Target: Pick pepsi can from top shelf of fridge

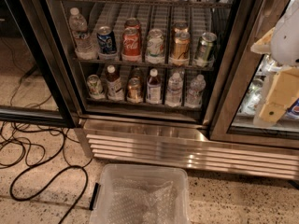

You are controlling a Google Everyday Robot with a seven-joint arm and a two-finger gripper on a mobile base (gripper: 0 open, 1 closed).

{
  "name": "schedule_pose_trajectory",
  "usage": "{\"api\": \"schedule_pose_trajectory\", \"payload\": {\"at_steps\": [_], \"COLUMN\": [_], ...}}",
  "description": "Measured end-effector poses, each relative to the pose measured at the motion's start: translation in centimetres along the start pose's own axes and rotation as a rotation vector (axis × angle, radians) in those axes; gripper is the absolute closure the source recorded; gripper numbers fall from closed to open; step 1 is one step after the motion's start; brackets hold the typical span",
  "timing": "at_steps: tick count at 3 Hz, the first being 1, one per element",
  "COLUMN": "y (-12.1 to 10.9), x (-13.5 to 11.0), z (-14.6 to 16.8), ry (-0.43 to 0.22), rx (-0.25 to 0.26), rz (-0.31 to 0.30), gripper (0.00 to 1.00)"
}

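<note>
The blue pepsi can (106, 40) stands upright at the left of a grey wire shelf (140, 60) inside the open fridge (145, 125). A water bottle (80, 31) is to its left and a red Coca-Cola can (131, 43) to its right. A higher wire shelf (140, 0) runs along the frame's top, and the items on it are cut off. My gripper (271, 106), cream and white, hangs at the far right in front of the closed glass door. It is well right of the pepsi can, slightly lower, and holds nothing that I can see.
The same shelf also holds a pale can (155, 45), a gold-brown can (181, 46) and a green can (204, 48). Bottles and cans fill the shelf below. A clear plastic bin (108, 171) sits on the floor in front of the steel grille (187, 150). Black cables (37, 157) lie at the left. The opened door (32, 59) stands at the left.
</note>
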State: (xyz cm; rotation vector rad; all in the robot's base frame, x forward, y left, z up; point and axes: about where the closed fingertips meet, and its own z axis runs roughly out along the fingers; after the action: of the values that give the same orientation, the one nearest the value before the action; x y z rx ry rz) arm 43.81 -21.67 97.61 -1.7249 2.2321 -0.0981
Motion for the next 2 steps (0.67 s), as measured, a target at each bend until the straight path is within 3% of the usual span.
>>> {"api": "schedule_pose_trajectory", "payload": {"at_steps": [1, 2], "y": [0.0, -1.1], "x": [0.0, 0.0], "z": [0.0, 0.4], "ry": [0.0, -0.004], "rx": [0.0, 0.049], "rz": [0.0, 0.096], "gripper": [0.0, 0.0]}}
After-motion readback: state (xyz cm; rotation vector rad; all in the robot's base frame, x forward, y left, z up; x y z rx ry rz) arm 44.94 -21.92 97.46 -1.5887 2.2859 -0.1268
